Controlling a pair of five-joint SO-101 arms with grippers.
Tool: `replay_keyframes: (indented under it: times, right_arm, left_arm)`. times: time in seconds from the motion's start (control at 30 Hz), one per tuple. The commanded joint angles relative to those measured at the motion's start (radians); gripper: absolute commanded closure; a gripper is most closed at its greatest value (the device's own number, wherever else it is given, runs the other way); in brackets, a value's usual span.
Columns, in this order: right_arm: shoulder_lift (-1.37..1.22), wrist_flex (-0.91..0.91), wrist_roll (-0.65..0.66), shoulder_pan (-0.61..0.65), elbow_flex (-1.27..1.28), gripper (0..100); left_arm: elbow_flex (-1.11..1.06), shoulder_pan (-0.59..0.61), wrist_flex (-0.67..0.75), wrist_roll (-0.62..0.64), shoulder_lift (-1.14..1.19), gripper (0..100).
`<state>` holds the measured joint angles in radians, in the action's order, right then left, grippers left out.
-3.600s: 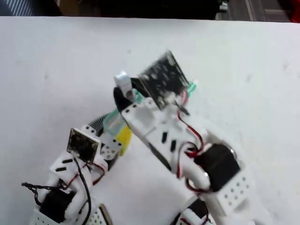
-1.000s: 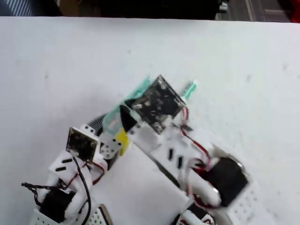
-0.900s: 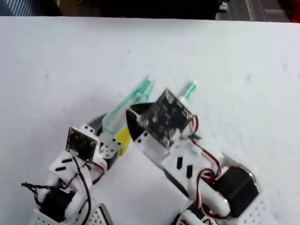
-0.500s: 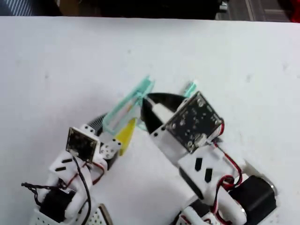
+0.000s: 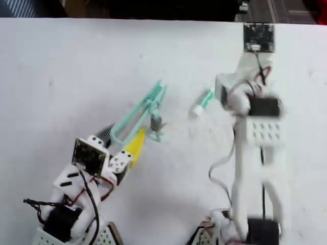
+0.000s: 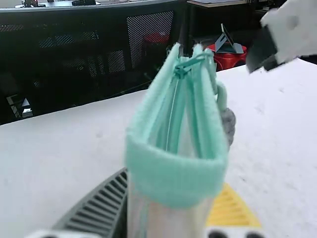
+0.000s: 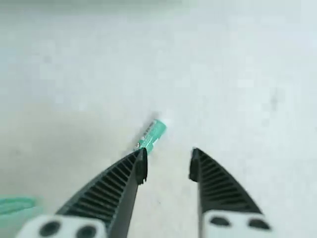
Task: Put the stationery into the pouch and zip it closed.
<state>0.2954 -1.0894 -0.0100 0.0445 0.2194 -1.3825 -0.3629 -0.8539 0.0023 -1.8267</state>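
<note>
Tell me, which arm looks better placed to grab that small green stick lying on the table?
The right. The right gripper is open, with the green stick lying just past its fingertips; the left gripper is shut on the teal pouch, so it is probably not free.

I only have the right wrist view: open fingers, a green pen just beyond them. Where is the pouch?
Observer: The pouch stands edge-up, clamped in the left gripper.
Operator: Is it touching my target?
Observer: No, the pen lies apart from it, on the side toward the right arm.
Operator: Anything to grab for closing it?
Observer: A grey pull hangs off the pouch's pen-facing side, about midway along.
</note>
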Motion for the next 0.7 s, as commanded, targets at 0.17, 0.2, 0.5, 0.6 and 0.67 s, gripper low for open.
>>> replay_keyframes:
  times: [0.17,0.2,0.5,0.6,0.67]
  right_arm:
    - [-0.423,0.074,-0.169,0.001,-0.213,80.9]
    - [-0.466,0.062,-0.181,0.005,-0.259,80.9]
    - [-0.828,-0.065,-0.404,0.036,-0.663,81.0]
    - [-0.928,-0.111,-0.416,0.036,-0.766,81.0]
    - [-0.987,-0.137,-0.417,0.036,-0.822,81.0]
  left_arm:
    - [0.008,0.007,0.026,0.002,-0.007,84]
    - [0.008,0.007,0.026,0.002,-0.007,84]
    - [0.008,0.007,0.026,0.002,-0.007,84]
    - [0.008,0.007,0.026,0.002,-0.007,84]
    - [0.008,0.007,0.026,0.002,-0.007,84]
